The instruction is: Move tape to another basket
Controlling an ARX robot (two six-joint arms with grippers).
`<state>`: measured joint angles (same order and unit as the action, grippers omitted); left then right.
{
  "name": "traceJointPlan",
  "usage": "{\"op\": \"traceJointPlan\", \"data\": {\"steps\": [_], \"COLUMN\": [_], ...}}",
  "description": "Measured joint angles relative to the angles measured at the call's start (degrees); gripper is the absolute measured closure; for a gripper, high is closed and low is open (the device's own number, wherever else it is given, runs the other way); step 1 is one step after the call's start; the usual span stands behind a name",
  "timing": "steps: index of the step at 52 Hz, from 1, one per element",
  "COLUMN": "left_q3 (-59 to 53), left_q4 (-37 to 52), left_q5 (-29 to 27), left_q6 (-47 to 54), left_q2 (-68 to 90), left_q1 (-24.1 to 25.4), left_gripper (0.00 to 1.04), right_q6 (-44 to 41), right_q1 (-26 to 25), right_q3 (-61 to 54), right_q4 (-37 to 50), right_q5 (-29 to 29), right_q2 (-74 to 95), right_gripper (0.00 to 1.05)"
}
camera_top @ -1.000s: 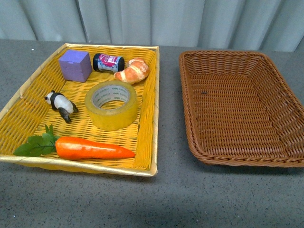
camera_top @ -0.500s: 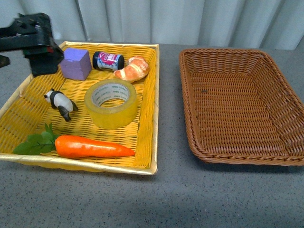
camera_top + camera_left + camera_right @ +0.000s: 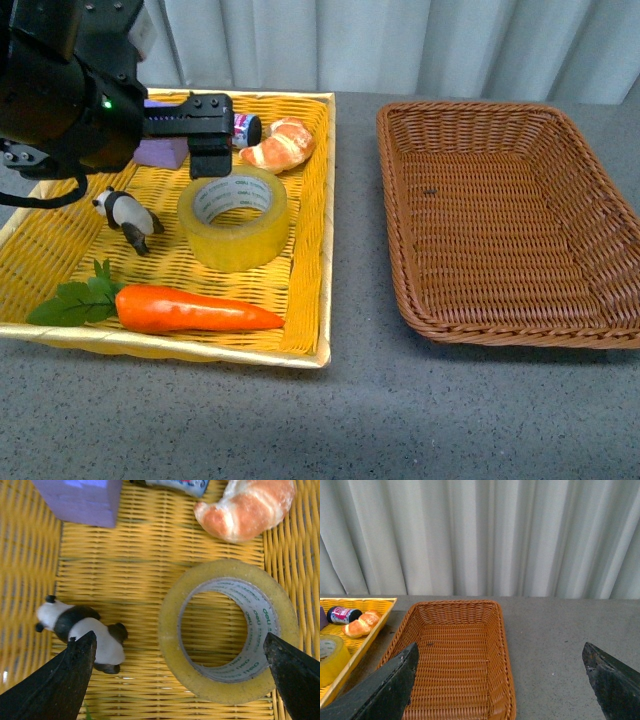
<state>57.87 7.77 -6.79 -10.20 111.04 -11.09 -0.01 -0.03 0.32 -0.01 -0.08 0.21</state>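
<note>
The tape [image 3: 232, 246], a wide yellowish roll, lies flat in the middle of the yellow woven tray [image 3: 324, 200]. My left gripper [image 3: 210, 150] hangs open just above the roll's far edge. In the left wrist view the tape [image 3: 220, 687] sits between the spread fingers of the left gripper [image 3: 180, 637], nothing held. The brown wicker basket [image 3: 400, 250] stands empty to the right of the tray. My right gripper [image 3: 500, 650] is open in the air, pointing level out over the basket [image 3: 455, 602] toward the curtain; it does not show in the front view.
The tray also holds a purple cube [image 3: 162, 153], a small dark bottle [image 3: 246, 129], a croissant [image 3: 281, 147], a panda figure [image 3: 128, 214] and a carrot [image 3: 195, 312]. A grey curtain hangs behind the grey table.
The left arm came in from the left and moved right over the tray, still moving by the tape. The tape and other objects have not moved.
</note>
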Motion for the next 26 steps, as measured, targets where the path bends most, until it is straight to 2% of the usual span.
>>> {"op": "traceJointPlan", "data": {"steps": [8,26], "left_q3": [3.65,9.29], "left_q4": [-2.73,-7.32], "left_q5": [-2.67,-1.68], "left_q6": [1.36,2.45], "left_q2": [4.48,9.75], "left_q1": [-0.94,-0.39], "left_gripper": [0.06,0.06], "right_q6": [0.00,0.00], "right_q1": [0.00,0.00], "right_q3": [0.00,0.00], "right_q4": [0.00,0.00], "right_q5": [0.00,0.00], "right_q2": [0.00,0.00], "right_gripper": [0.09,0.09]}}
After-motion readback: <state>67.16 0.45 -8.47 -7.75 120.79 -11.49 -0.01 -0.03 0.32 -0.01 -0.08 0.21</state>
